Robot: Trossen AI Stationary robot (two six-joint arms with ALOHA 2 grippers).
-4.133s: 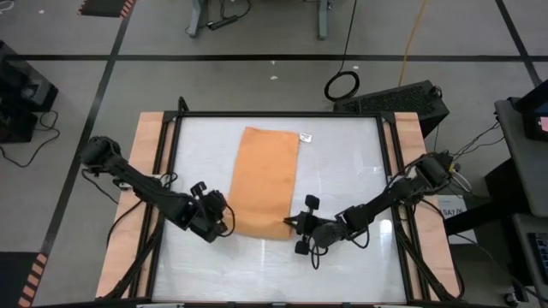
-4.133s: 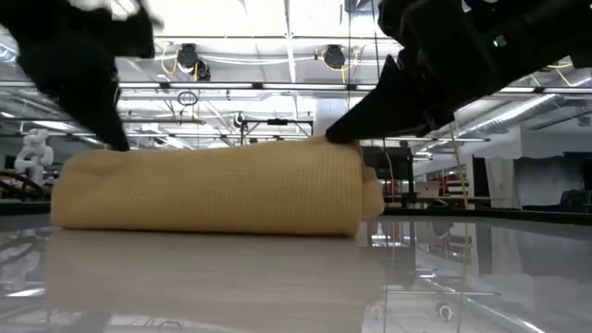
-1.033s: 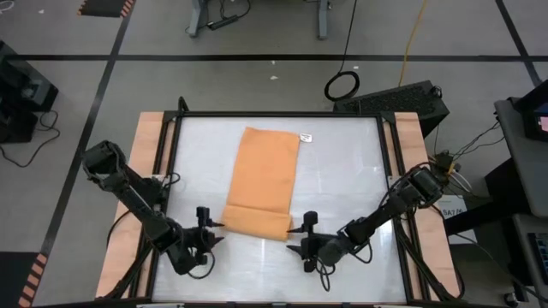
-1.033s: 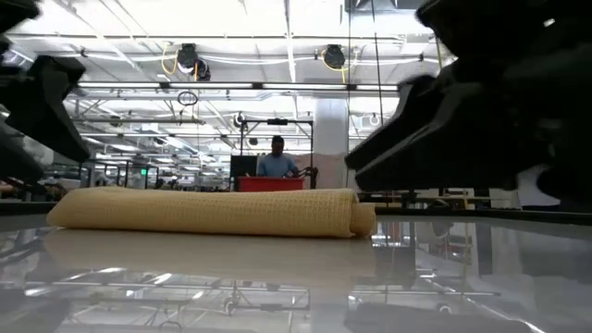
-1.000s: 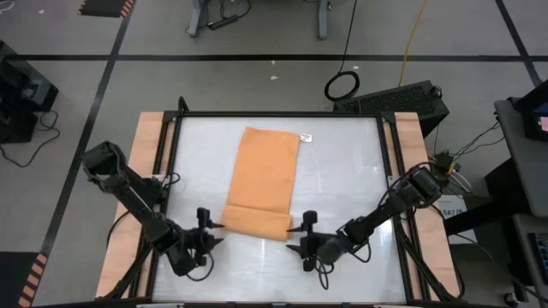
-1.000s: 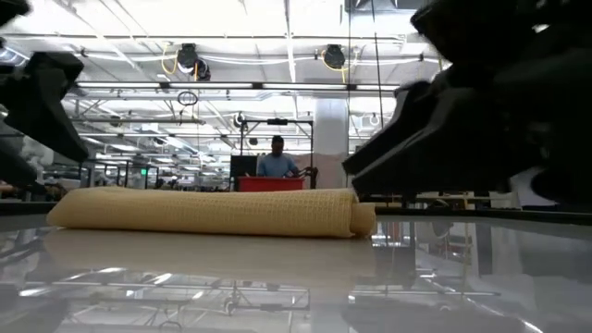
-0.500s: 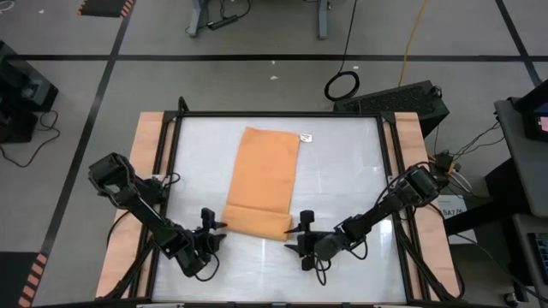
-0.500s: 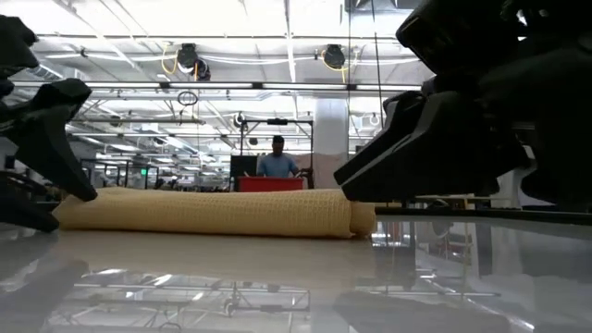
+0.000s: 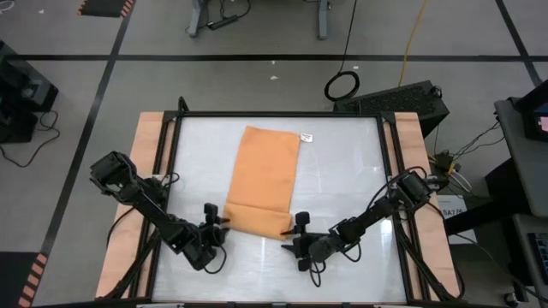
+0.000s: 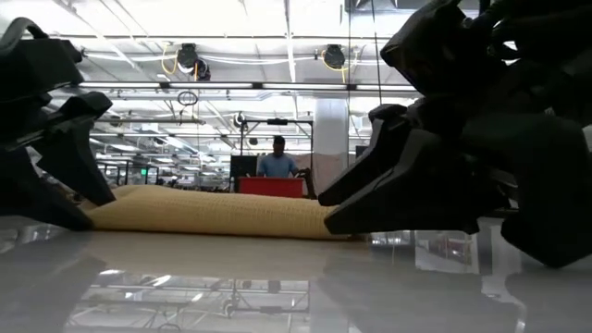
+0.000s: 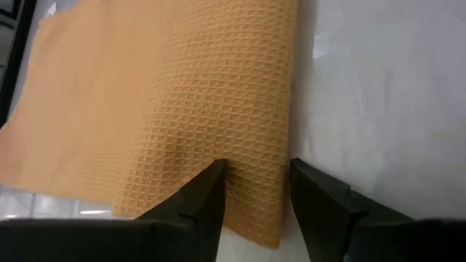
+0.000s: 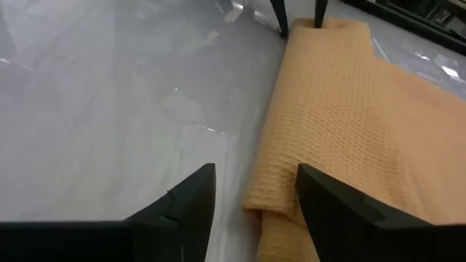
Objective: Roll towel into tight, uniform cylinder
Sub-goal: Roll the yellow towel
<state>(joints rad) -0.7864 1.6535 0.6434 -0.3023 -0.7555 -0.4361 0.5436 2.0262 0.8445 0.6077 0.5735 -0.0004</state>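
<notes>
The orange-tan towel (image 9: 264, 175) lies flat on the white table, lengthwise from far to near. Its white tag (image 9: 305, 136) is at the far right corner. Its near end is turned into a low roll (image 10: 213, 215) lying across the table. My left gripper (image 9: 219, 224) is open at the roll's left end, one finger over the flat cloth and one on the table side (image 11: 255, 171). My right gripper (image 9: 294, 235) is open at the roll's right end (image 12: 255, 175), one finger over the cloth and one over bare table. My left gripper comes slanting down from the table's near left, its fingers astride the roll's left end (image 11: 255, 196). The cloth fills the gap between them; I cannot tell whether they touch it. My right gripper comes level from the near right at the roll's right end (image 12: 266, 211). One finger (image 12: 196, 193) stands clear of the cloth. Whether the other finger (image 12: 328, 196) touches it, I cannot tell.
The table (image 9: 342, 171) has a black frame and wooden strips along both sides, with bare surface left and right of the towel. A black cable ring (image 9: 342, 85) lies on the floor beyond the far edge. A person (image 10: 277, 159) stands far off in the room.
Both grippers have gone low along the table toward the towel's near end, the left toward the right and the right toward the left. They now cover the roll's two ends in the low view. The towel has stayed where it was.
</notes>
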